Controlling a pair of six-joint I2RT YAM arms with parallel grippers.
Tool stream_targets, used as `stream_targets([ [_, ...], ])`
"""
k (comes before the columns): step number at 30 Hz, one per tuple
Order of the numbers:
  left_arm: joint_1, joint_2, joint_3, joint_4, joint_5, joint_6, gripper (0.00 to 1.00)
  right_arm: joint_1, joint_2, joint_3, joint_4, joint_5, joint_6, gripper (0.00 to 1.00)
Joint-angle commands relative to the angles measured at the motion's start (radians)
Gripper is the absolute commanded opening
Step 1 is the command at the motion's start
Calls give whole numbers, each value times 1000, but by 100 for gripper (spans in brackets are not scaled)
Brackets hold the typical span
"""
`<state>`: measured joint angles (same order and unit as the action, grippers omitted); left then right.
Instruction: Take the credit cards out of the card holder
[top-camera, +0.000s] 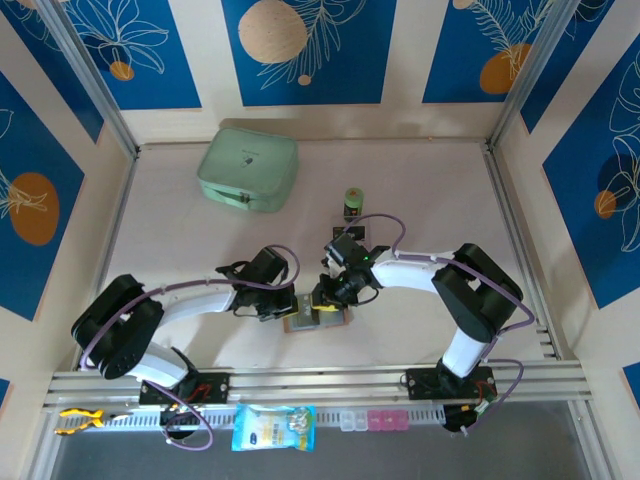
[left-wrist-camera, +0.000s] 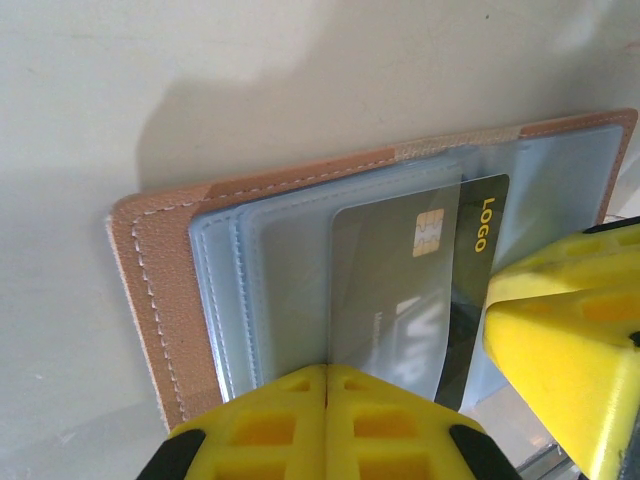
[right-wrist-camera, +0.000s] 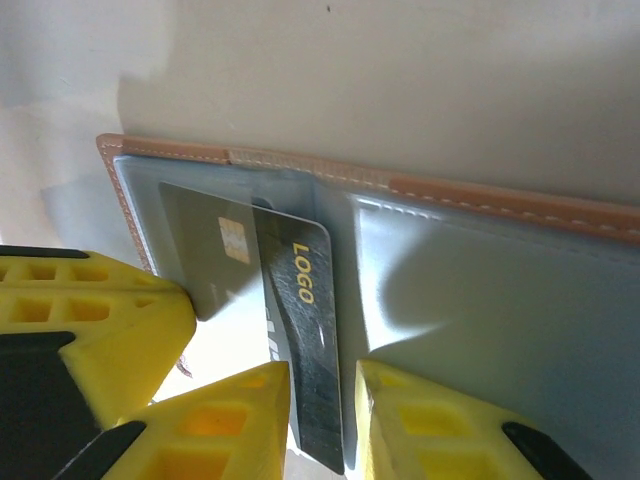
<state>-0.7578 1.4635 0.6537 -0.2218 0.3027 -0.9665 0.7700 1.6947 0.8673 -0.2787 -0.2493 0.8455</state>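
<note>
The card holder (top-camera: 300, 325) lies open on the table between the two arms, pinkish-brown with pale blue sleeves (left-wrist-camera: 165, 270) (right-wrist-camera: 480, 195). A dark credit card (left-wrist-camera: 478, 290) marked LOGO sticks partly out of a sleeve, its chip end still under the plastic. My left gripper (top-camera: 293, 303) is shut, its tips (left-wrist-camera: 327, 372) pressed on the sleeve beside the card. My right gripper (top-camera: 325, 297) stands narrowly open (right-wrist-camera: 322, 375), its fingers either side of the card's (right-wrist-camera: 310, 340) bare strip, a small gap showing on the right. One of its fingers (left-wrist-camera: 570, 340) shows in the left wrist view.
A mint-green case (top-camera: 248, 168) sits at the back left. A small green-and-black cylinder (top-camera: 354, 202) stands behind the right wrist. Walls close the table on three sides, and a metal rail (top-camera: 320, 380) runs along the near edge.
</note>
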Motion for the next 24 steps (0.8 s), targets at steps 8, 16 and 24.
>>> stream_targets([
  [8, -7, 6, 4, -59, -36, 12, 4, 6, 22, -12, 42, -65, 6, 25],
  [16, -7, 6, -2, -47, -34, 6, 4, 0, -1, -31, 71, -83, 22, 24],
  [24, -7, 3, -2, -48, -35, 2, 4, -14, -25, -54, 93, -90, 29, 15],
])
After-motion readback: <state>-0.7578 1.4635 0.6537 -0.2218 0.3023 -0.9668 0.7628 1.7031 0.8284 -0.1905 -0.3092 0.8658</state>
